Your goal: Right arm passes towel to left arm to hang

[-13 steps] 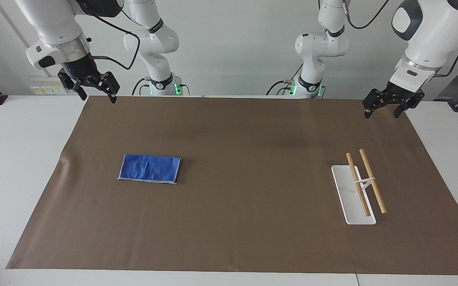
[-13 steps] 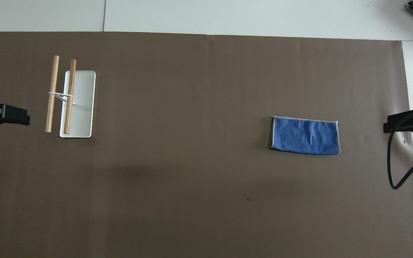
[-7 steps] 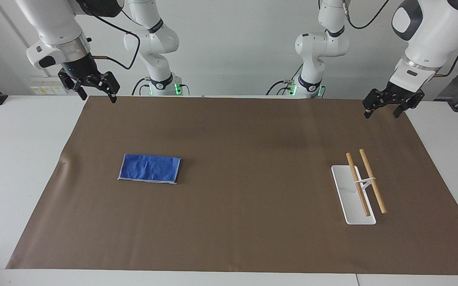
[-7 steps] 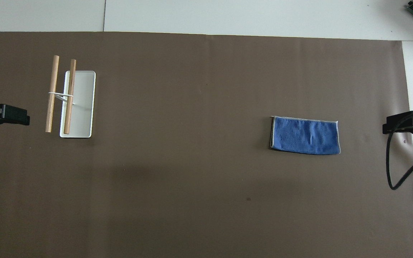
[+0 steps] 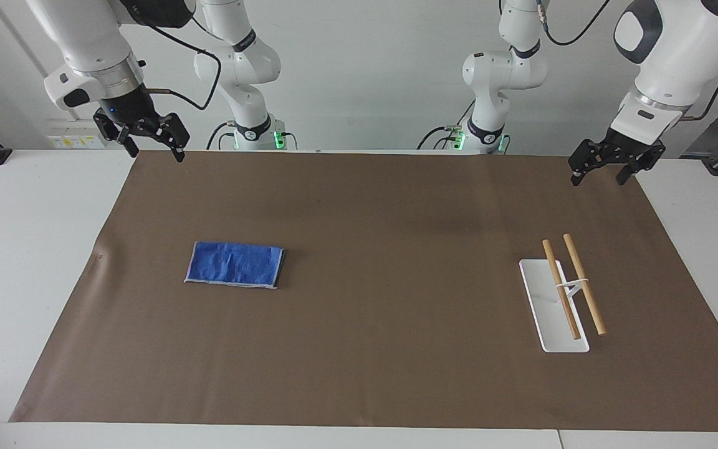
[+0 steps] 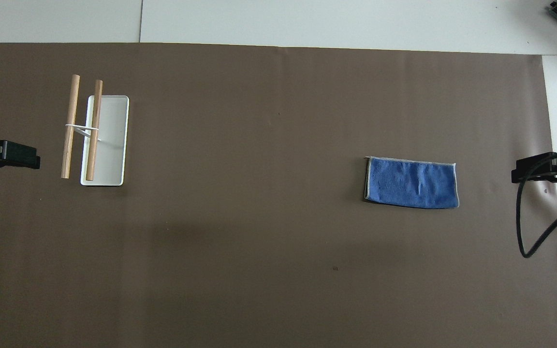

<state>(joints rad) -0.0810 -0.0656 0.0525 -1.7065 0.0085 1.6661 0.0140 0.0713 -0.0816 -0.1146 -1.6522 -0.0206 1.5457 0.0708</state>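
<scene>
Still at the opening step, with nothing picked up. Folded royal-blue towel [image 5: 235,265] flat on the brown mat [image 5: 384,206], toward the right arm's end, roughly midway between the mat's edge nearest the robots and its outer edge. Right gripper [image 5: 147,138] raised over the mat's side edge at the right arm's end, about midway along it, fingers spread and empty, well apart from the towel. Left gripper [image 5: 605,164] raised over the matching side at the left arm's end, likewise spread wide and holding nothing; waiting. White-based towel rack [image 5: 553,307] with two wooden dowel bars [image 5: 584,284] toward the left arm's end of the mat, bare of any cloth.

Judged as the reach phase for the right arm: no grasp, no handover, no hanging yet done. Next move likely to call for travel of the right gripper out over the towel, descent with fingers kept spread, and a pinch on one short hemmed edge or a corner, so that enough cloth hangs free for the left gripper to take near the mat's middle. Possible trouble: a pinch through only the top layer of the fold, leaving the cloth to unfold on the lift.
</scene>
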